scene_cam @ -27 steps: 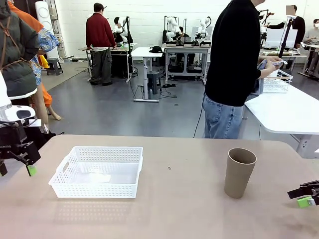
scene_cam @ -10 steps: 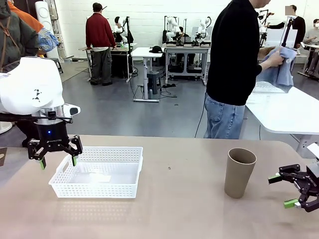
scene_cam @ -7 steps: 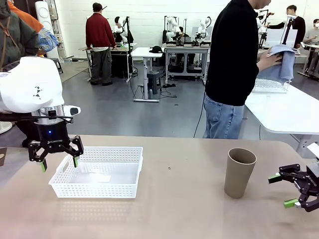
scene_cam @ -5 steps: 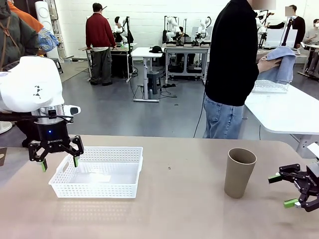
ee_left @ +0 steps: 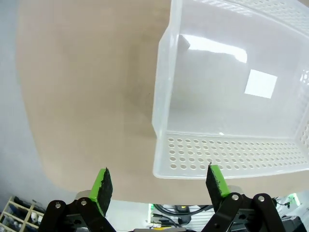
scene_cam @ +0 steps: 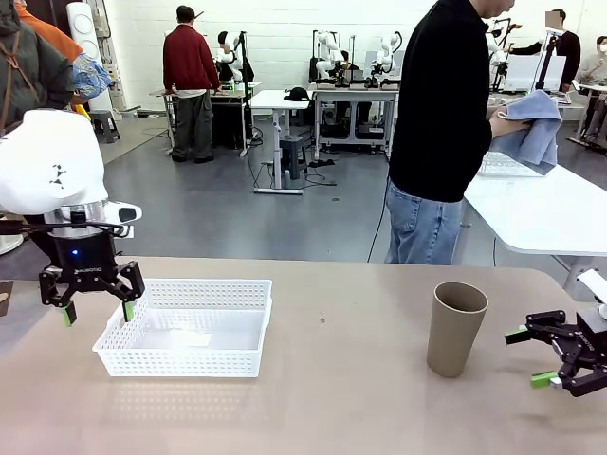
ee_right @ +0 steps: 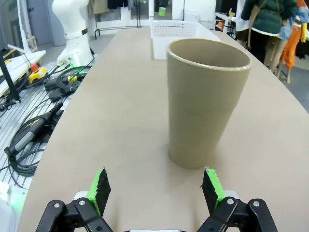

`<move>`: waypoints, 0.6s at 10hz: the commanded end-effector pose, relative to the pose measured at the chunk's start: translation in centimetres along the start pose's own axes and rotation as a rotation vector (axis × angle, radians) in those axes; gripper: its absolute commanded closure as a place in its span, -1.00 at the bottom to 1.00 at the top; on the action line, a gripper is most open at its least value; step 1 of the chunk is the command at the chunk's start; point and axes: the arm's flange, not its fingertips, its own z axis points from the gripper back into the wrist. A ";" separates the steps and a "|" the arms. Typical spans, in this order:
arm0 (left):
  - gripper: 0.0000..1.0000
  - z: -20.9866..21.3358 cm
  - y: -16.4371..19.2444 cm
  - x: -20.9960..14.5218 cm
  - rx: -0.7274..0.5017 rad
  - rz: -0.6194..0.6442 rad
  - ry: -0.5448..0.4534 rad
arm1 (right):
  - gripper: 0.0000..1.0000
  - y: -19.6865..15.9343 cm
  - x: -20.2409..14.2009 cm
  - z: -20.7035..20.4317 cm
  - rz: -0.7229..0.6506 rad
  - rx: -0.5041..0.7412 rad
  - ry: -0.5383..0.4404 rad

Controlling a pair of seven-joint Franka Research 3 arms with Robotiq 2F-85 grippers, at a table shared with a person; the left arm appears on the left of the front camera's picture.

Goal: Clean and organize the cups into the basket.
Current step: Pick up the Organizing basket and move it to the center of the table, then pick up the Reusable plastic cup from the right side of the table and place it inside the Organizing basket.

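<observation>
On table [scene_cam: 332, 398], tan cup [scene_cam: 456, 328] upright, well apart from white basket [scene_cam: 180, 362].

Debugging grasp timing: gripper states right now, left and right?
Left gripper: open, empty, by the basket, at its left end.
Right gripper: open, empty, facing the tan cup, not touching it.
</observation>
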 end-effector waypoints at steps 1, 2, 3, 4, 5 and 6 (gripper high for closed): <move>-1.00 -0.8 1.0 0.5 -0.028 -0.034 0.003 | -1.00 -2.0 -0.5 -0.8 -0.058 -0.020 -0.007; -1.00 -1.3 1.1 0.8 -0.043 -0.026 0.013 | -1.00 -2.5 -0.7 -1.0 -0.064 -0.029 -0.009; -1.00 -1.8 1.1 1.0 -0.049 -0.024 0.026 | -1.00 -3.1 -0.9 -1.3 -0.078 -0.041 -0.012; -1.00 -2.4 1.0 1.2 -0.037 -0.021 0.037 | -1.00 -3.7 -1.1 -1.7 -0.087 -0.048 -0.018; -1.00 -2.8 0.9 1.3 -0.034 -0.023 0.046 | -1.00 -4.1 -1.2 -2.3 -0.094 -0.048 -0.019; -1.00 -3.3 0.8 1.4 -0.028 -0.033 0.056 | -1.00 -4.3 -1.4 -3.1 -0.096 -0.039 -0.015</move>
